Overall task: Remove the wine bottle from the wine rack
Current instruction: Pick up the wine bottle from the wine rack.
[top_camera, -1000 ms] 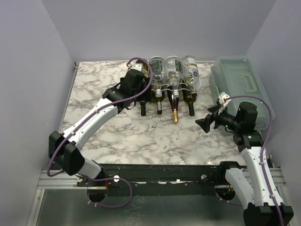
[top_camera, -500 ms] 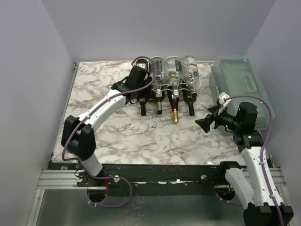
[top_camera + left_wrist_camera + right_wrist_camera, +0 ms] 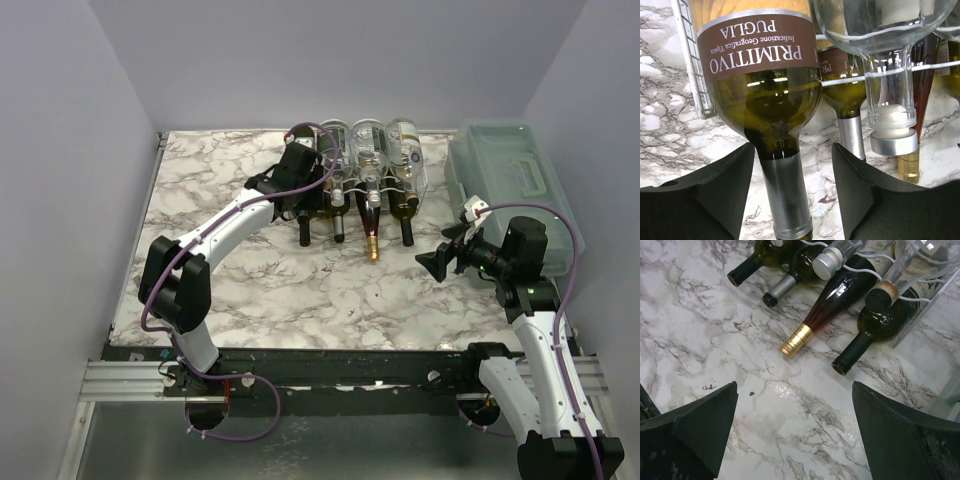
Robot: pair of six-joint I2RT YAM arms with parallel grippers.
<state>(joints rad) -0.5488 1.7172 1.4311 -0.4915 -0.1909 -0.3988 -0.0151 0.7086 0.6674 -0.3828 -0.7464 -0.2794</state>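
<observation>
Left wrist view showed the wine bottle (image 3: 762, 95), labelled Primitivo Puglia, lying in the leftmost upper cradle of the wine rack (image 3: 690, 65), its base cut off by the top edge. The left gripper (image 3: 792, 180) stood open with a finger either side of the silver-capped neck; whether the left pad touched the glass was hard to tell. From the top external camera, the left wrist hid most of that bottle, leaving only the base end visible. The right gripper (image 3: 795, 390) hung wide open and empty above the marble table (image 3: 790, 440), well apart from the rack.
</observation>
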